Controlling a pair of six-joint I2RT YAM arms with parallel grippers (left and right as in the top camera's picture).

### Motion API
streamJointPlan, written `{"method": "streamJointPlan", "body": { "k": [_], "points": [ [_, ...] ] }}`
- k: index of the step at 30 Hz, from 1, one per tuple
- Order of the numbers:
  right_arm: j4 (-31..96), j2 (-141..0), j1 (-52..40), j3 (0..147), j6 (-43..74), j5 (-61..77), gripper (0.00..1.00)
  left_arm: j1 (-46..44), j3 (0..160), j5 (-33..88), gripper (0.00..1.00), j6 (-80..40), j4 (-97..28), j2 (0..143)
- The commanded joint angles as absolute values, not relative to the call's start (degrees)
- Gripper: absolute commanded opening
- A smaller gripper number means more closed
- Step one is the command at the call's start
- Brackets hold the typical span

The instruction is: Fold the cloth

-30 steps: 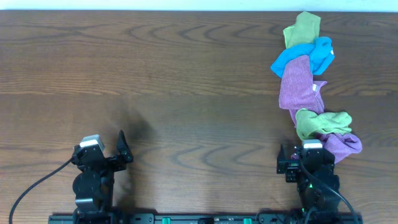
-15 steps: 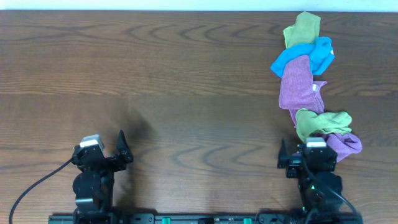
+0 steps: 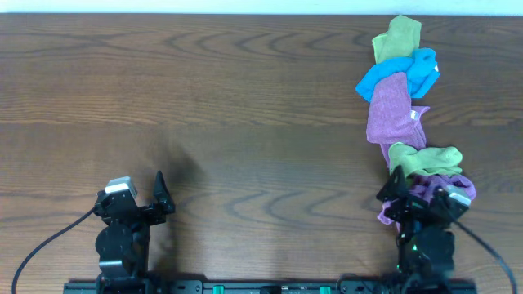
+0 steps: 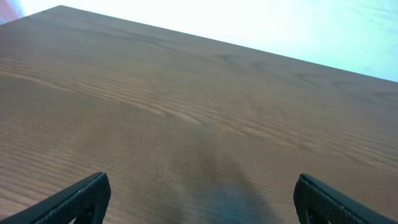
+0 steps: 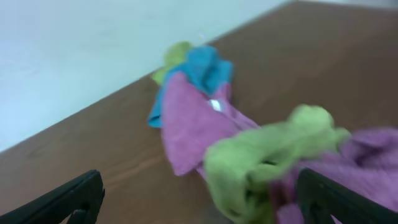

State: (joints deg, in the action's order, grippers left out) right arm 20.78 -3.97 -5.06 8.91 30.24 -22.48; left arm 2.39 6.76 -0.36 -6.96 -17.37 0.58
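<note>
The right gripper (image 5: 198,186) is spread wide. Its two dark fingertips (image 5: 74,196) sit at the lower corners of the right wrist view and hold nothing. Just ahead of them, in line with the gap, lies the near end of the cloth (image 3: 396,114): a crumpled lime-green fold (image 5: 267,158) over purple fabric. The view is blurred, so I cannot tell whether the fingers touch it.

From overhead, this gripper sits over the purple end (image 3: 448,189) of the bundle, at the near right of the tabletop (image 3: 245,98). From there the cloth runs away toward the far edge as a twisted string of pieces. The order is green, a long purple stretch, a blue piece (image 3: 404,72), and a green piece (image 3: 398,37) farthest out.

The left gripper (image 4: 202,186) is likewise spread apart, holding nothing, above the wood at the near left, well apart from the cloth.
</note>
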Motion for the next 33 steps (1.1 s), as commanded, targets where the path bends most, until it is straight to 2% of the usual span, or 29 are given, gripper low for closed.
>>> {"method": "streamJointPlan", "body": {
  "k": [1, 7, 15, 24, 28, 33],
  "points": [
    [21.04, -9.63, -2.07, 9.26, 42.54, -25.85, 0.99, 2.11, 5.41, -0.16, 0.95, -5.76, -17.76, 0.25],
    [22.52, -24.77, 3.97, 16.08, 48.21, -19.99, 0.99, 2.11, 5.41, -0.14, 0.95, -5.76, -17.76, 0.25],
    [39.4, -47.81, 11.79, 35.42, 44.82, -17.54, 0.99, 2.11, 5.41, -0.14, 0.95, -5.76, -17.76, 0.25],
    [39.55, -58.48, 11.97, 36.27, 40.73, -16.38, 0.99, 2.11, 5.41, -0.14, 0.95, -5.76, -17.76, 0.25],
    [43.09, -62.72, 14.09, 36.27, 42.81, -19.49, 0.93, 2.11, 5.39, -0.14, 0.96, -5.76, -17.74, 0.25],
    [44.23, -67.59, 15.27, 36.27, 42.78, -14.46, 0.91, 2.11, 5.41, -0.14, 0.95, -5.76, -17.76, 0.25]
  ]
}}
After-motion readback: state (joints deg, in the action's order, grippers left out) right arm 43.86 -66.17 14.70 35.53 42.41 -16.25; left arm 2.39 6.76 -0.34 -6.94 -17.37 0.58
